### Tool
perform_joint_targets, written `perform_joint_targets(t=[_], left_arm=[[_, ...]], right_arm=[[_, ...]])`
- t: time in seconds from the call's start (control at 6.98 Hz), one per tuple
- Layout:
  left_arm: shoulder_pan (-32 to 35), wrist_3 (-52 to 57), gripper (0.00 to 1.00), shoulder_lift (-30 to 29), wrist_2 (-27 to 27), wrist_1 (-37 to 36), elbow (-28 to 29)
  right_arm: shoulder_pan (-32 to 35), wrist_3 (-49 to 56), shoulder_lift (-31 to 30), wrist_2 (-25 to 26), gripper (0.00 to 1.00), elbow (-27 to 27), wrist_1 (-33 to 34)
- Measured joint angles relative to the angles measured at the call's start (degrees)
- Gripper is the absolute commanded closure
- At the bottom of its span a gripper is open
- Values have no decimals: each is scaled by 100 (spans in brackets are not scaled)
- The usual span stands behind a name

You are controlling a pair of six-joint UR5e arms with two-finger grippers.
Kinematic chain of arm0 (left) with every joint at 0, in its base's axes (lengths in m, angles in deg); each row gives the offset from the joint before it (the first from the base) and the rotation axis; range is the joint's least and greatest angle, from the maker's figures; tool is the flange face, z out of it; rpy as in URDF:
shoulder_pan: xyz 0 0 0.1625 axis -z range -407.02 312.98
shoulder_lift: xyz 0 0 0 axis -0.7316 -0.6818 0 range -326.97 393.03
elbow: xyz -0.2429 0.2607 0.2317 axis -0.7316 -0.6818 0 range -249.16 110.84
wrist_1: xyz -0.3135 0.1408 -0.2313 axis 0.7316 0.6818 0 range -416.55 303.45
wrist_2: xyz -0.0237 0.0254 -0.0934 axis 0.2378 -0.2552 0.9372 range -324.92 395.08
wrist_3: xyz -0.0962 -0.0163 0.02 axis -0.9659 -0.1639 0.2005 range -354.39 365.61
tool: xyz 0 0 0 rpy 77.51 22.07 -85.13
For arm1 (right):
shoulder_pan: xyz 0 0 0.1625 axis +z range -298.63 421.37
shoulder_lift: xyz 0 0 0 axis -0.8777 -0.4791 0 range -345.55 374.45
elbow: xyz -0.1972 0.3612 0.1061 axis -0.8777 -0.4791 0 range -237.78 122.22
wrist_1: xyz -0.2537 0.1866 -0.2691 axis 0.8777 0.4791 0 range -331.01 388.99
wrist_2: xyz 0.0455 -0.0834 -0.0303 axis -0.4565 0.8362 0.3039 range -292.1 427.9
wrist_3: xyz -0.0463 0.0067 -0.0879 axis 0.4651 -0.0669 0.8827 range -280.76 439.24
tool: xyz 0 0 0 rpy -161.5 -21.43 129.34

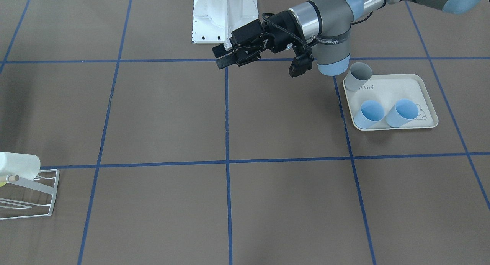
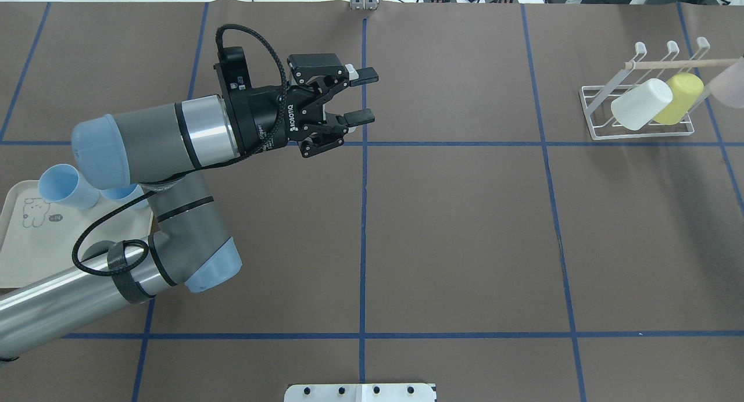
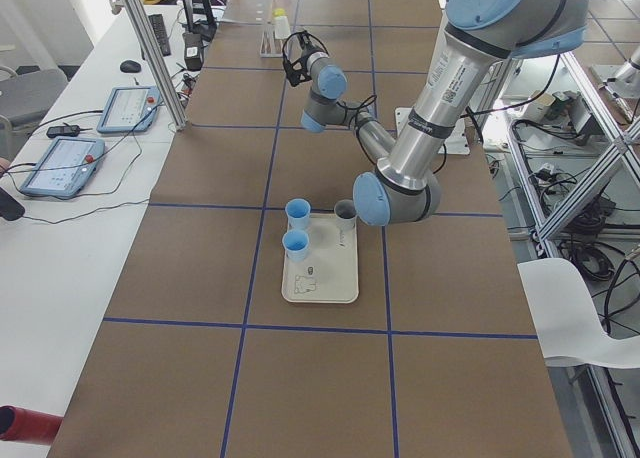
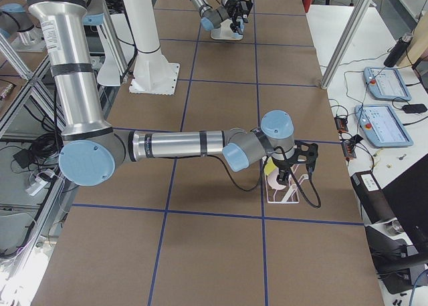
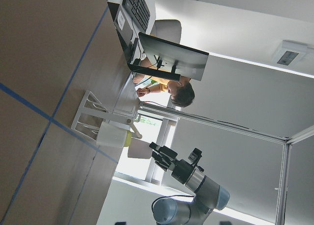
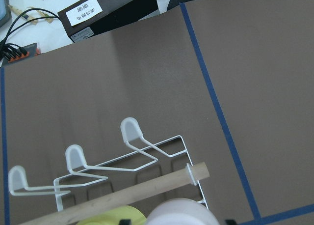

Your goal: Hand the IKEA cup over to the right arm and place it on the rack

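In the overhead view, upper left of centre, the left gripper [image 2: 363, 97] bears "ROBOTIQ" in white on its black body. In the front-facing view, at the right, the tray [image 1: 398, 87] shows "abbit" in grey, the first letter hidden. The strap [image 1: 331, 41] lettering and the label [image 6: 82, 12], upper left, are too small to read.

Open room lies over the middle and near-right squares of the brown, blue-taped table [image 2: 465, 233]. On the left, the grey-and-blue left arm [image 2: 157, 146] and its spread black left gripper [image 2: 364, 97] hang above it, the elbow over the cream rabbit-print tray [image 2: 23, 257] of light blue cups [image 2: 61, 186]. The white wire rack [image 6: 131, 129] is crowded: a white plastic cup [image 2: 641, 104] and a yellow plastic cup [image 2: 681, 99] lie under its pale wooden rod [image 2: 668, 63], with the pale pink plastic cup [image 2: 732, 85] in the right gripper [image 6: 175, 220] just beside them.
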Motion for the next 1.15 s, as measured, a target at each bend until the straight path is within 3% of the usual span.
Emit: perform_joint_targets(t=[0.72,0.86,1.0,1.15], left_arm=[[0,0,30,0,-4,0,-8],[0,0,30,0,-6,0,-9],[0,0,30,0,-6,0,-7],[0,0,30,0,-7,0,-4]], right_arm=[[-231,-15,23,229,100,-13,0],[-275,-11,24,274,65,-16,0],[-323,-19,26,322,1,-22,1],[-387,-41,32,413,0,-27,3]])
